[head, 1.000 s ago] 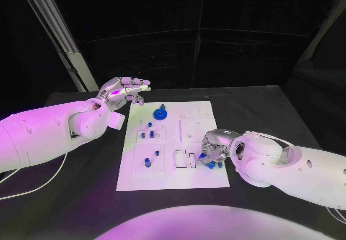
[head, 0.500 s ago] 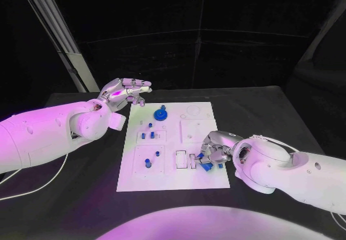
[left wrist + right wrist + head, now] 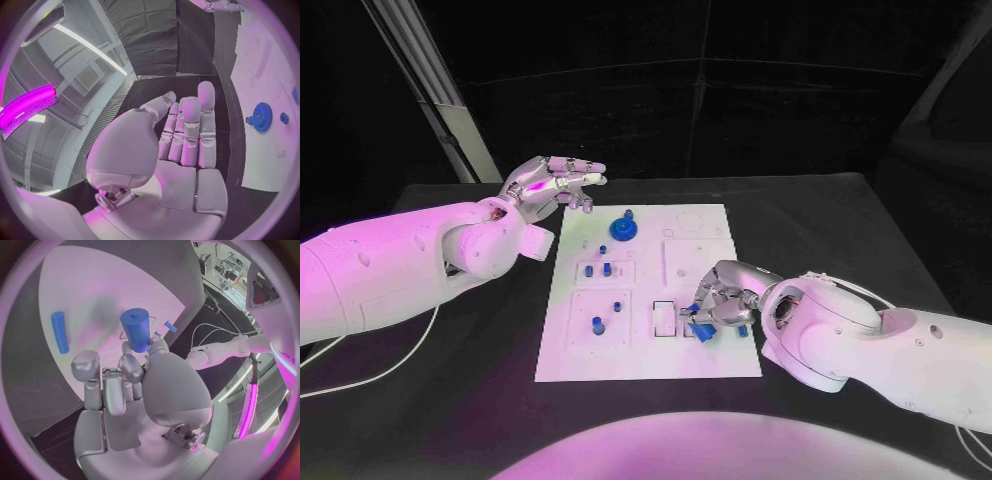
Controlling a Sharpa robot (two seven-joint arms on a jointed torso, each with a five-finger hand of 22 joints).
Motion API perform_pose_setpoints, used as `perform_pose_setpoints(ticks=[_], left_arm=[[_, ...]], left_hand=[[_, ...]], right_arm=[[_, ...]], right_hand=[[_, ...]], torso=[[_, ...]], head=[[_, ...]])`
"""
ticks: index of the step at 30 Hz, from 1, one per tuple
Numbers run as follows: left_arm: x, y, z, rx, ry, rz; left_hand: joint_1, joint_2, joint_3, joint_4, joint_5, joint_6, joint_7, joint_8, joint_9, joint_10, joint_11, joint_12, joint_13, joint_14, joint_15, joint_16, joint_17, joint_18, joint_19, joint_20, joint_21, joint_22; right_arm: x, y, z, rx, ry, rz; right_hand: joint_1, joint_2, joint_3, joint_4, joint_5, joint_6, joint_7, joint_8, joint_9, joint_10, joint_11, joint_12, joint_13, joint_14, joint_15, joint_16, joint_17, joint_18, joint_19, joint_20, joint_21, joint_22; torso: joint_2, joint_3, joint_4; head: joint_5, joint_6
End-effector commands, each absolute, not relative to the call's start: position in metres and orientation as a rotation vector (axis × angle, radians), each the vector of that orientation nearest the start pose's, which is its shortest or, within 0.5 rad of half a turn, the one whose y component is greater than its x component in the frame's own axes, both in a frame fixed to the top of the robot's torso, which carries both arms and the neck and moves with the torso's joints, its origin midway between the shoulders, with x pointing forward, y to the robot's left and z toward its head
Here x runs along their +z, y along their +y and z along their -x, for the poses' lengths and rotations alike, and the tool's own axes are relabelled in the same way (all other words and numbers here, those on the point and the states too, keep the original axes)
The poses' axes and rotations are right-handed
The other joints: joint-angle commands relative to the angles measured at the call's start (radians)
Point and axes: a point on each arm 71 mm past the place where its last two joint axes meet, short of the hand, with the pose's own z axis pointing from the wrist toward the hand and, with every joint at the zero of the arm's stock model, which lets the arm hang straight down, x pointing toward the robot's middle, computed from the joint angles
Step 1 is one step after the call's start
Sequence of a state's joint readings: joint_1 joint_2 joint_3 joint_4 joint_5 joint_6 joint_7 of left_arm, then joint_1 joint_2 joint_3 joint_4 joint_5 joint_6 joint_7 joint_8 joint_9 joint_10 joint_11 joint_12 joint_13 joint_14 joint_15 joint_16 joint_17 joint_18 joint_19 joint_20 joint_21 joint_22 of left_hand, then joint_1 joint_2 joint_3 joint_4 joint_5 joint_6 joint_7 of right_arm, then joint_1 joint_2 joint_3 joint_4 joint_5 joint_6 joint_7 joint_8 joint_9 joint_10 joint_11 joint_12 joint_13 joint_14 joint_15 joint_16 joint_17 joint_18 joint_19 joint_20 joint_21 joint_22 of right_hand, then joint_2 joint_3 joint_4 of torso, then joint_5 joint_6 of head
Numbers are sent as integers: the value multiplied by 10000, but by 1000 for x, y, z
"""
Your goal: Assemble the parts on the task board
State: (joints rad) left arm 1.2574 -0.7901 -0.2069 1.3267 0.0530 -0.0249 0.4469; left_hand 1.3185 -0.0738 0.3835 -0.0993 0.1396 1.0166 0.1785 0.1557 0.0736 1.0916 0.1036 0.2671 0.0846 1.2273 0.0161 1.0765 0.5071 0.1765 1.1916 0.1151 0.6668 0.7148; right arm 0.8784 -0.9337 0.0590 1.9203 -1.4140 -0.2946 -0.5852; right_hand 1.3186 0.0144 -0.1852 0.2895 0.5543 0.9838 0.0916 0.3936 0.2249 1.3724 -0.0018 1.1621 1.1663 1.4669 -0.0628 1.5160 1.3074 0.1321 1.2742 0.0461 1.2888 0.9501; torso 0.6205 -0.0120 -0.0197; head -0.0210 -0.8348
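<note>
1. In the middle of the black table lies the white task board, long and flat.
2. Over the near right part of the board, the right hand bends down. Its fingers are pinched on a thick blue peg. The peg stands up out of the fingertips, right above the white board.
3. In the right wrist view, a thin blue pin lies on the board beside the held peg, not touching it.
4. The left hand is up in the air past the far left corner of the board. Its fingers are a little bent and apart, and there is nothing in them.
5. At the far end of the board sits a blue gear with a small post sticking up from it.
6. Nearer, on the left side of the board, some small blue pieces stand close together.
7. Two more blue pieces stand in a square nearer the robot.
8. A white cable curls on the table under the left arm.
</note>
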Motion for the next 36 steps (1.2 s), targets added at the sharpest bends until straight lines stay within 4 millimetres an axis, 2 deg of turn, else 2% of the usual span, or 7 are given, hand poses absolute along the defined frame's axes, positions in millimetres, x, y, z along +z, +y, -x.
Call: perform_pose_setpoints(ticks=[1, 8, 13, 21, 30, 33, 36], left_arm=[[-214, 230, -507, -16613, 15552, 10902], [-214, 228, -507, -16662, 15609, 10894], [-214, 227, -507, -16658, 15624, 10897], [-214, 227, -507, -16649, 15633, 10899], [-214, 227, -507, -16629, 15620, 10900], [-214, 227, -507, -16624, 15622, 10902], [-214, 227, -507, -16625, 15627, 10903]], left_hand=[[-6, 50, -49, -25, -29, -52, 5, 58, -17, -79, 5, 30, 9, -81, 16, -36, -9, 61, -42, 13, -33, -9], [-6, 50, -49, -25, -29, -52, 5, 58, -17, -79, 5, 30, 9, -81, 16, -36, -9, 61, -42, 13, -33, -9], [0, 55, -53, -32, -27, -61, 8, 62, -17, -94, 9, 39, 8, -117, 18, -67, -66, 61, -53, 15, -46, -17], [0, 55, -53, -32, -27, -61, 8, 62, -17, -94, 9, 39, 8, -117, 18, -67, -66, 61, -53, 15, -46, -17], [0, 55, -53, -32, -27, -61, 8, 62, -17, -94, 9, 39, 8, -117, 18, -67, -66, 61, -53, 15, -46, -17], [0, 55, -53, -32, -27, -61, 8, 62, -17, -94, 9, 39, 8, -117, 18, -67, -66, 61, -53, 15, -46, -17], [11, 62, -55, -41, -25, -65, 9, 67, -17, -102, 10, 51, 8, -131, 20, -73, -76, 61, -60, 17, -57, -23]], right_arm=[[-253, -155, -362, 6128, 20354, -2429], [-258, -142, -367, 6288, 20456, -2651], [-261, -135, -370, 6321, 20681, -2567], [-265, -130, -374, 6040, 20807, -2078], [-267, -127, -376, 5873, 20914, -1683], [-267, -127, -377, 5775, 20847, -1546], [-267, -127, -378, 5671, 20772, -1365]], right_hand=[[-42, 75, -42, 17, 25, 251, -181, 60, 250, 82, -23, 43, 18, 811, -54, 42, 1425, -173, 67, -19, 35, 18], [-204, 82, -153, 12, -214, 353, -218, 45, 317, 122, -55, 9, 26, 813, -82, 52, 1450, -171, 65, -46, 31, 5], [-397, 194, -234, 20, -420, 436, -241, 28, 380, 145, -71, -43, 18, 806, -94, 43, 1432, -167, 58, -60, 19, -14], [-657, 326, -370, 9, -730, 536, -281, 2, 483, 152, -103, -207, -76, 797, -122, 23, 1401, -160, 44, -86, -10, -54], [-763, 413, -446, 9, -973, 598, -308, -6, 559, 118, -126, -431, -253, 789, -141, 5, 1371, -154, 27, -103, -38, -93], [-860, 465, -523, 7, -1228, 635, -326, -10, 620, 129, -139, -518, -310, 786, -154, -4, 1361, -149, 14, -114, -63, -126], [-1023, 533, -676, 1, -1939, 673, -346, -17, 719, 151, -155, -628, -373, 784, -169, -13, 1357, -147, 13, -131, -86, -145]], torso=[[-4, -2, -6], [-3, -10, 17], [7, 9, -9], [5, -11, 4], [7, 9, -21], [-1, 6, -21], [-2, 3, -18]], head=[[18, -11], [14, 11], [77, 3], [104, -14], [155, -30], [155, -32], [167, -28]])
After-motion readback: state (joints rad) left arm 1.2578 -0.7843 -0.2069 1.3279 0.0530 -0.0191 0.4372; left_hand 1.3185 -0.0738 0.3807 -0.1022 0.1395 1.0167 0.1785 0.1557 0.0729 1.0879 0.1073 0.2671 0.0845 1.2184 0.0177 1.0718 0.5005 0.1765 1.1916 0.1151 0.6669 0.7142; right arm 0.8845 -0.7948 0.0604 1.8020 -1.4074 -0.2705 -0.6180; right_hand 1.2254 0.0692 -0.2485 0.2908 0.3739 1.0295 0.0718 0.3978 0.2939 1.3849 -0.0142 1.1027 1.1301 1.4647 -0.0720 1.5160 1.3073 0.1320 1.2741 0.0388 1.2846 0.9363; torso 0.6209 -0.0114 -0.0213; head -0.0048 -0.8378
